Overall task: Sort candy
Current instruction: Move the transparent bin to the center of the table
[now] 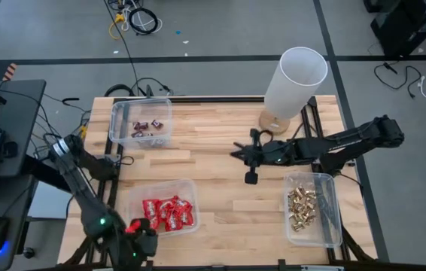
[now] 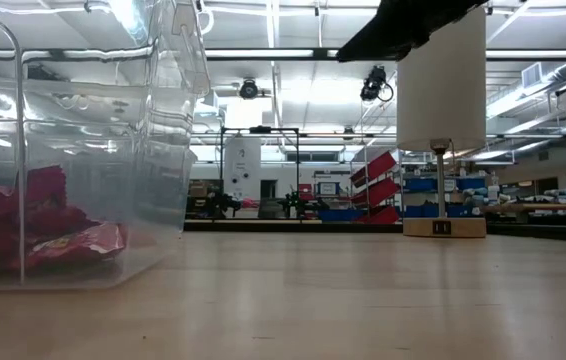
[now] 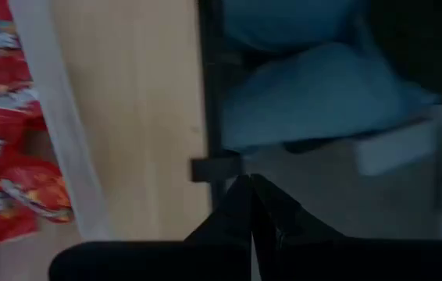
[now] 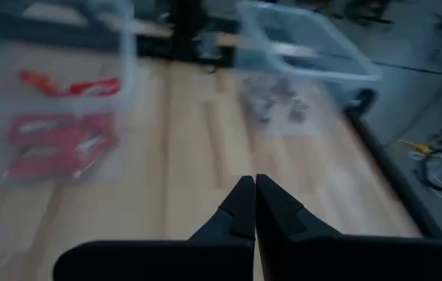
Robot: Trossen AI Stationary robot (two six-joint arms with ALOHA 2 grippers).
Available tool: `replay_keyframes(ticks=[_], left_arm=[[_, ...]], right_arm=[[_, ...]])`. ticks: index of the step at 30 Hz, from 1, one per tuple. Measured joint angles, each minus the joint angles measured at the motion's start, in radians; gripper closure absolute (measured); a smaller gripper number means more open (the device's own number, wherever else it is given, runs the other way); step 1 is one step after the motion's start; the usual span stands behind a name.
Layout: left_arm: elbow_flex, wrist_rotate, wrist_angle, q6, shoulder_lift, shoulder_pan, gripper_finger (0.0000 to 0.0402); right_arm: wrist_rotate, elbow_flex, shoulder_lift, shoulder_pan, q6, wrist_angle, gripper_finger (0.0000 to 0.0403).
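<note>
Candy looks sorted: red packets [image 1: 169, 213] in the bin just beside the left gripper [image 3: 251, 204], gold pieces [image 1: 302, 208] in the bin near the right gripper [image 4: 254, 201], dark bars [image 1: 147, 128] well ahead of it. Both grippers pinched closed, empty, still moving.

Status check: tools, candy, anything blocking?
Left tool and right tool shut, empty. Red packets, gold pieces, dark bars binned. Nothing blocking.
</note>
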Motion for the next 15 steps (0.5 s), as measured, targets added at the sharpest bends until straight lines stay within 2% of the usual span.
replay_keyframes(ticks=[5, 12, 15], left_arm=[[0.000, -0.108, -0.051, -0.034, 0.078, -0.040, 0.0401], [0.000, -0.123, -0.197, -0.154, 0.131, -0.081, 0.0401], [0.000, -0.173, -0.287, -0.193, 0.132, -0.094, 0.0401]], right_arm=[[-0.027, 0.000, 0.073, -0.002, -0.023, 0.061, 0.0403], [-0.029, 0.000, 0.157, -0.009, -0.051, 0.187, 0.0403], [-0.066, 0.000, 0.211, -0.021, -0.098, 0.250, 0.0403]])
